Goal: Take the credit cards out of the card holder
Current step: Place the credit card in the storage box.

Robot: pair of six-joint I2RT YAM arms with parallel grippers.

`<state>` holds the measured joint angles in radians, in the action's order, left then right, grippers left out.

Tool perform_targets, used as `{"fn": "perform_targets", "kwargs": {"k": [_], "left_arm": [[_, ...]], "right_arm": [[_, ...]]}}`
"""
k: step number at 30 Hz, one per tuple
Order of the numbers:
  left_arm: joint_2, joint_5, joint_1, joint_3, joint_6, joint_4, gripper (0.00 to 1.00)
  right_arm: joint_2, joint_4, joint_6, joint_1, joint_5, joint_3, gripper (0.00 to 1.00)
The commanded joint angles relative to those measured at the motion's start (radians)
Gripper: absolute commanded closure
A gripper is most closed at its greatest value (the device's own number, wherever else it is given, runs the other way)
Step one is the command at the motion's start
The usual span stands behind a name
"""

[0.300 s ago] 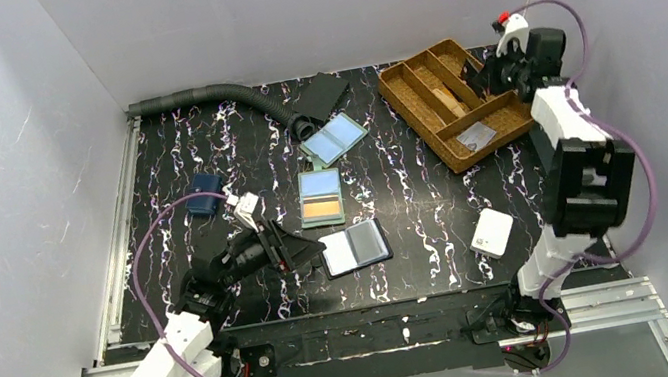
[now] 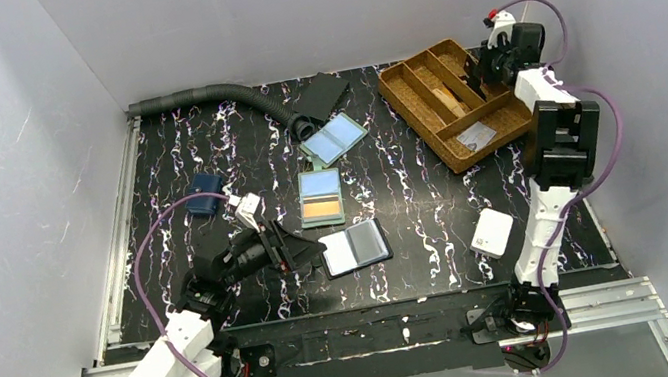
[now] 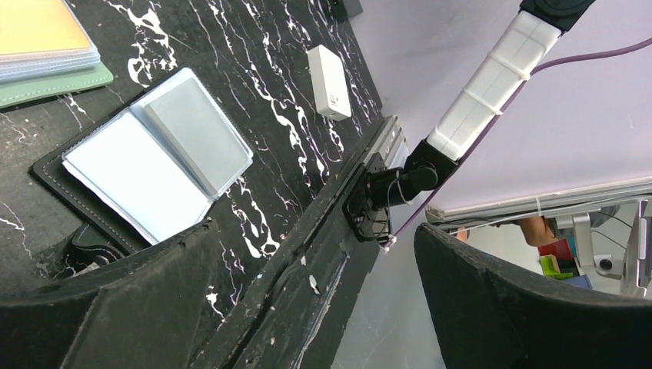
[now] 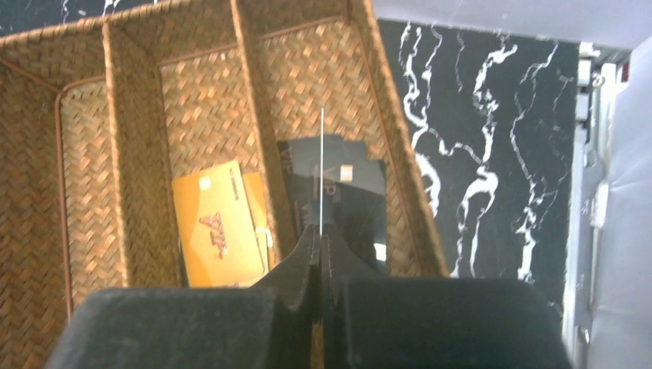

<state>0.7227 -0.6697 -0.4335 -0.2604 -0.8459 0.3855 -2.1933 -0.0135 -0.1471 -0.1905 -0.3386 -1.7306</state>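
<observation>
Only the right wrist cam shows the right gripper (image 4: pixel 321 231) pinched on an edge-on card (image 4: pixel 321 165), colour unreadable, over the basket (image 4: pixel 207 100). The left gripper (image 3: pixel 315 238) gapes wide, card holder (image 3: pixel 54 81) cropped ahead-left.

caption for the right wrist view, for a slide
Right gripper pinching a thin card edge-on over the wicker tray, an orange card and a black card lying in neighbouring compartments.

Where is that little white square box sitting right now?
In the top view, the white box lies on the near right part of the table, between the open black bifold on its left and the right arm on its right.
</observation>
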Motion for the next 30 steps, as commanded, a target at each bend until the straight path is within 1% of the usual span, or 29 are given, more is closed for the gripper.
{"fn": "perform_targets", "kwargs": {"k": [1, 8, 13, 17, 20, 27, 30], "left_arm": [[0.012, -0.008, 0.006, -0.032, 0.025, -0.003, 0.02], [0.002, -0.004, 0.007, -0.02, 0.026, -0.01, 0.02], [0.006, -0.001, 0.007, -0.023, 0.03, -0.013, 0.02], [0.013, -0.002, 0.007, -0.023, 0.031, -0.014, 0.02], [0.02, -0.002, 0.007, -0.023, 0.033, -0.013, 0.02], [0.025, -0.003, 0.007, -0.024, 0.032, -0.014, 0.02], [0.023, -0.003, 0.007, -0.025, 0.03, -0.014, 0.02]], "right_arm": [[-0.049, 0.016, -0.015, -0.01, -0.003, -0.137, 0.99], [-0.178, -0.098, -0.007, -0.027, -0.089, -0.289, 0.98], [-0.227, -0.146, -0.007, -0.034, -0.13, -0.345, 0.96], [-0.256, -0.193, -0.017, -0.035, -0.144, -0.379, 0.93], [-0.268, -0.206, -0.016, -0.039, -0.142, -0.385, 0.88], [-0.265, -0.216, -0.018, -0.044, -0.1, -0.383, 0.7], [-0.251, -0.216, -0.026, -0.044, -0.071, -0.38, 0.67]]}}
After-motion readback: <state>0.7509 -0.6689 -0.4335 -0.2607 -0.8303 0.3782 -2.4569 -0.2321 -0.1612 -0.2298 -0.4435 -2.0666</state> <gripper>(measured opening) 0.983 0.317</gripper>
